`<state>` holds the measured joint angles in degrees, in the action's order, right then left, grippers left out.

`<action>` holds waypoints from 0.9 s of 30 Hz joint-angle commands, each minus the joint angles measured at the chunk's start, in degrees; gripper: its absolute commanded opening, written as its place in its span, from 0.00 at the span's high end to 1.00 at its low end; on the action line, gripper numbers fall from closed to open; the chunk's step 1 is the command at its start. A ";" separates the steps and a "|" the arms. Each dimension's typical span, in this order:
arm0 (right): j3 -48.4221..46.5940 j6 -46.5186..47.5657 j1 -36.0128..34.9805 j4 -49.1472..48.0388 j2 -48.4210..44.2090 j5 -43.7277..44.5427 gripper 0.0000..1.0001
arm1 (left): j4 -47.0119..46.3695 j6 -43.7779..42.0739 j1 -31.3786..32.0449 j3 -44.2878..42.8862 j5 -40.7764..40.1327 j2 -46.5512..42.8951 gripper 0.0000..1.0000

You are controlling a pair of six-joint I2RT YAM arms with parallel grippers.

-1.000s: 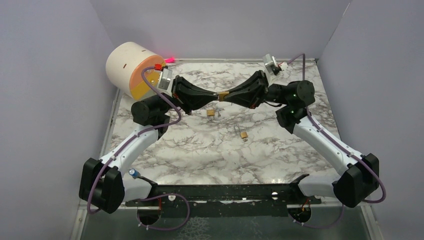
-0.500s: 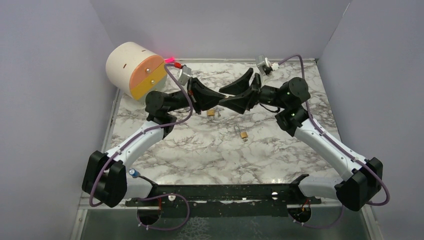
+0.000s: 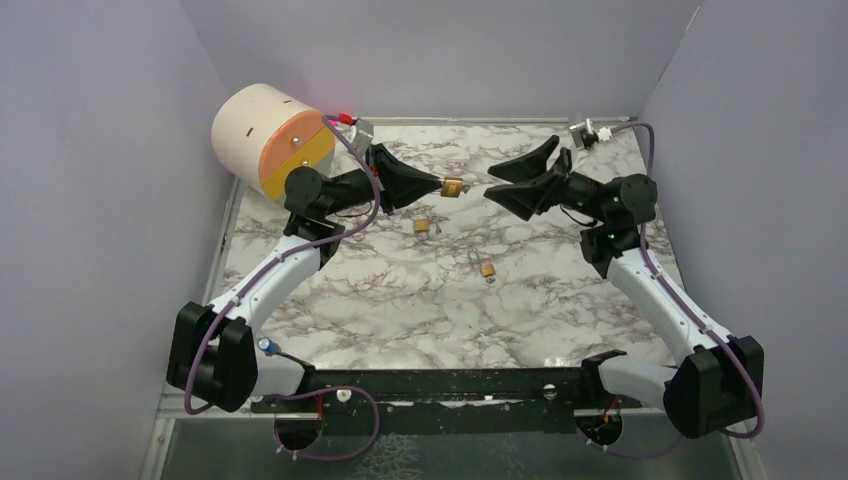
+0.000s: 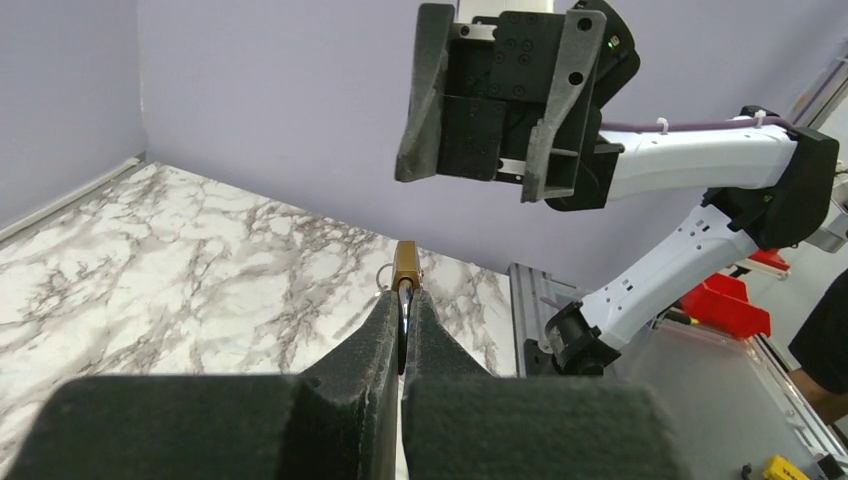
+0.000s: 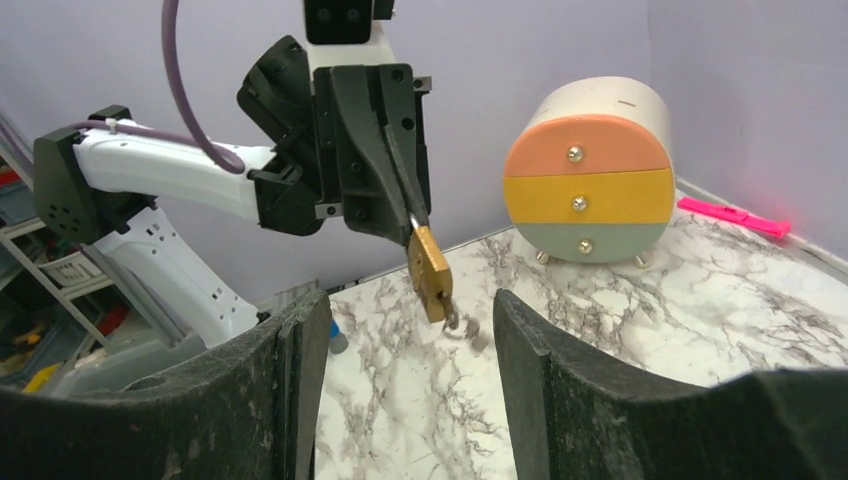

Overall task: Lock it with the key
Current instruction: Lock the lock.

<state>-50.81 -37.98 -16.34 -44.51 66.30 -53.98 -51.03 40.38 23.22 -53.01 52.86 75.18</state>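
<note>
Both the left arm (image 3: 262,285) and the right arm (image 3: 655,295) have smooth white link shells between rounded black joint housings. A purple cable (image 5: 172,60) runs along each, tied on with white zip ties. The black fingers (image 4: 350,390) are tapered and rough-textured, mounted on black blocks dotted with small screws. A small green light (image 4: 608,45) glows on one joint.

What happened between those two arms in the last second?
The right gripper opened, let go of the brass padlock and drew back toward its own side. The left gripper still pinches it by the shackle, about where it was. The two loose padlocks and the round drawer chest stayed put.
</note>
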 commanded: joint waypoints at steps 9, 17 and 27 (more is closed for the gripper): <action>2.55 -8.34 0.41 -11.66 5.59 -5.49 0.37 | -0.11 0.30 -2.44 -0.95 -2.05 -2.67 1.00; 1.93 -7.22 -0.47 -11.45 7.78 -4.91 0.34 | -0.16 1.62 -2.31 -1.30 -0.45 -1.84 1.00; -1.48 -4.40 -4.92 -9.54 11.15 -5.35 0.38 | -0.13 1.63 -2.30 -1.13 0.30 -1.41 1.00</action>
<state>-49.65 -44.27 -19.99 -53.45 76.75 -58.08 -50.00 41.34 20.99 -53.01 52.36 74.19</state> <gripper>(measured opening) 0.640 0.014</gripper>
